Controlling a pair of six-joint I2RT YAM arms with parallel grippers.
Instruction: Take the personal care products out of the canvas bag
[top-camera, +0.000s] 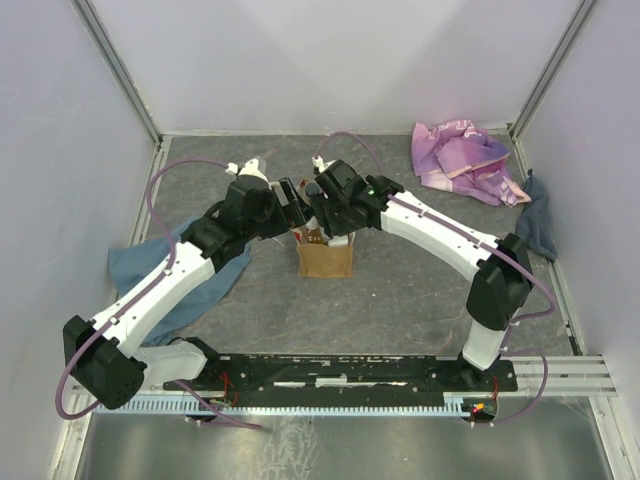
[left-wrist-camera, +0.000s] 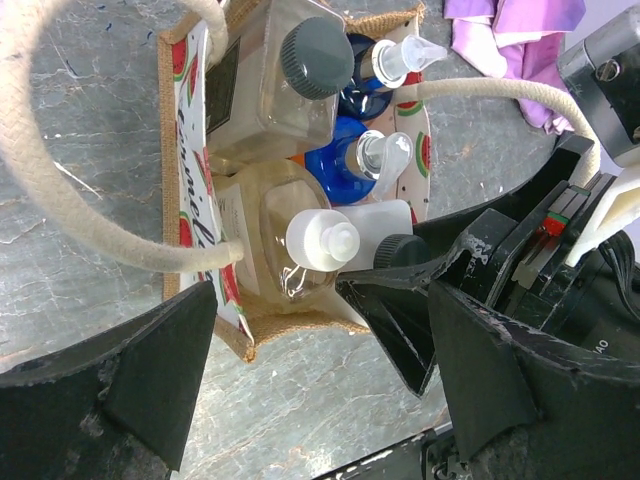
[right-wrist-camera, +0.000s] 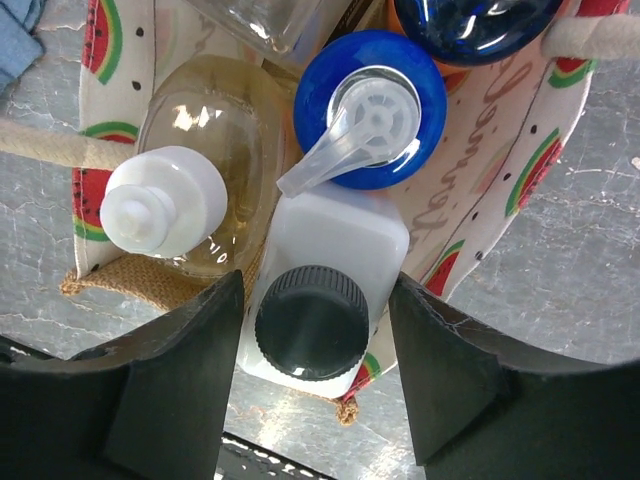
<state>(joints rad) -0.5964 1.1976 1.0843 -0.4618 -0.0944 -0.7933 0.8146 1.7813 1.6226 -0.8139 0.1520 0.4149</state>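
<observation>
The canvas bag (top-camera: 325, 262) sits mid-frame in the top view on the bench (top-camera: 420, 290), with bottles packed inside. On the right gripper (right-wrist-camera: 312, 330), the jaws hug the black-capped white bottle (right-wrist-camera: 340, 235) at the bag's lower edge, but I can't tell if they're pinching it. The left gripper (left-wrist-camera: 315, 340) has its jaws wide apart, holding nothing. I'd squeeze below the cap, lift straight up, and mind the blue pump bottle (right-wrist-camera: 370, 105) touching it.

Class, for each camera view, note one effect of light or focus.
Top external: even light, only soft shadows by the tan canvas bag. Left wrist: the cream rope handle nearest the lens looks soft. Right wrist: bright glints on the clear amber bottle and the dark blue domed bottle.
</observation>
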